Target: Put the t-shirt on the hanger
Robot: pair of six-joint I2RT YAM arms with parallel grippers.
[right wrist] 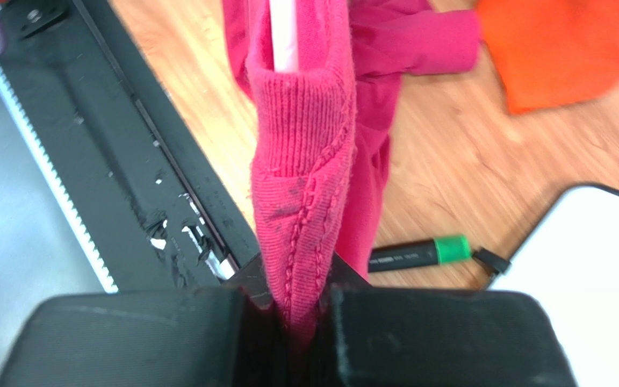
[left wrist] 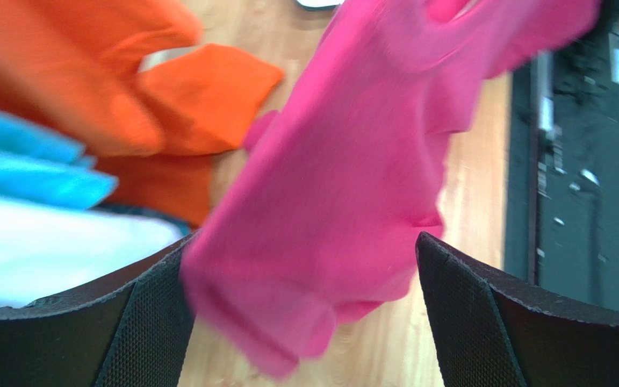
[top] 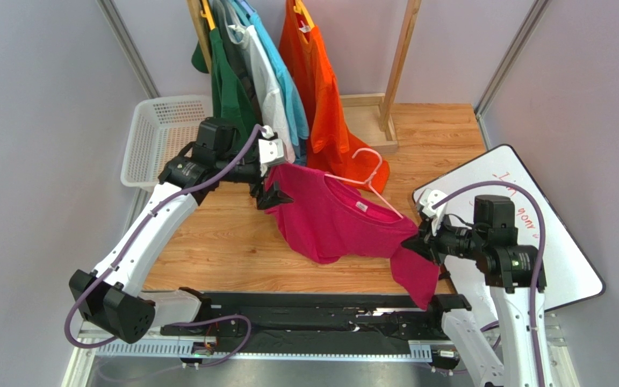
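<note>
left claw (left wrist: 303,310) spread wide, right claw (right wrist: 301,321) clamped

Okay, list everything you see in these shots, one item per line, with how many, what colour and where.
t-shirt: one, magenta, stretched above the table between the two arms
hanger: one, light pink, inside the t-shirt, hook out at the neck
hanging shirts: at least four, green, pale grey, blue, orange, on the rack at the back
rack: one, light wood, back of the table
basket: one, white, back left
whiteboard: one, white with dark edge, right side
marker: one, black with green cap, beside the whiteboard
table: one, wood-grain
left gripper: one, black, jaws open, t-shirt cloth between them
right gripper: one, black, jaws shut on the t-shirt
</note>
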